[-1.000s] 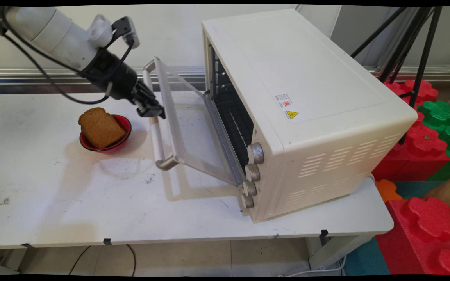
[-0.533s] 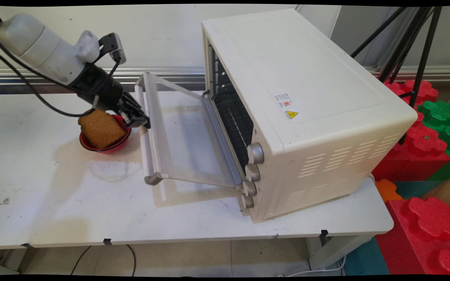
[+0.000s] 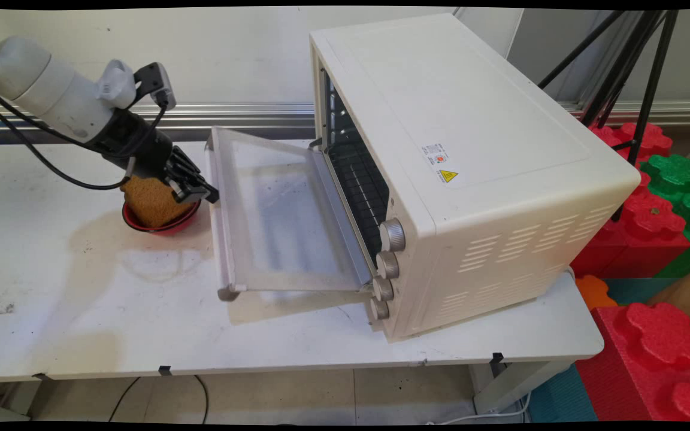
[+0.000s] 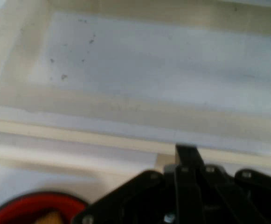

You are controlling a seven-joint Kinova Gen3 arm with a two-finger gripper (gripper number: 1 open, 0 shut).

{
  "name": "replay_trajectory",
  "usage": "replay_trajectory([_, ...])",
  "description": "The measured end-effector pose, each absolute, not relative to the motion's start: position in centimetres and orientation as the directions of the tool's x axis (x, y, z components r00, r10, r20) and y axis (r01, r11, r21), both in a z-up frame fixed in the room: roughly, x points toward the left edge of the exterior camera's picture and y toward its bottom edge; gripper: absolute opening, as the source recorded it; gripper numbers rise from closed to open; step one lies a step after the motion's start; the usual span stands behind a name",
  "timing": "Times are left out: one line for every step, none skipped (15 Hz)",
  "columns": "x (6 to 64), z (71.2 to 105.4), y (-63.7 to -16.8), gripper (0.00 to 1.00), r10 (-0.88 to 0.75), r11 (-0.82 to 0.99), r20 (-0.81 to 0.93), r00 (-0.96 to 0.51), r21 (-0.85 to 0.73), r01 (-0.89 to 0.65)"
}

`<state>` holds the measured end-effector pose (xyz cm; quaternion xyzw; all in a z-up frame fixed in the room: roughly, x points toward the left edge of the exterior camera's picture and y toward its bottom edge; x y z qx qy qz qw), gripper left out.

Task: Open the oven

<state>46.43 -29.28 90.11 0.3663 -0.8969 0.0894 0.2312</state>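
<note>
Resting at the oven door's (image 3: 285, 215) handle (image 4: 79, 137), hand (image 3: 200, 193) fingers together; red bowl (image 3: 162, 222) with bread (image 3: 150, 200) just beside door.

Glass oven door (image 4: 163, 70) fills the frame — its pale handle bar (image 4: 79, 136) crossing below, red bowl (image 4: 28, 207) bottom-left.

One toaster oven (image 3: 459, 155) stands on the one worktop (image 3: 111, 311), its one glass door (image 3: 279, 221) hanging open. Four knobs (image 3: 384, 266) run down its front. One red bowl (image 3: 162, 224) holds one slice of brown bread (image 3: 147, 200). No tool is in view.
</note>
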Motion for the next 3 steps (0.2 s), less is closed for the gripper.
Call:
replay_trajectory([46.69, 90.14, -29.12, 0.0, -0.619, 0.711, 0.48, -0.621, 0.007, -0.703])
replay_trajectory([47.0, 90.21, -28.9, 0.0, -0.625, 0.704, 0.48, -0.616, 0.006, -0.71])
replay_trajectory([47.24, 90.3, -28.74, 0.0, -0.63, 0.698, 0.479, -0.611, 0.005, -0.716])
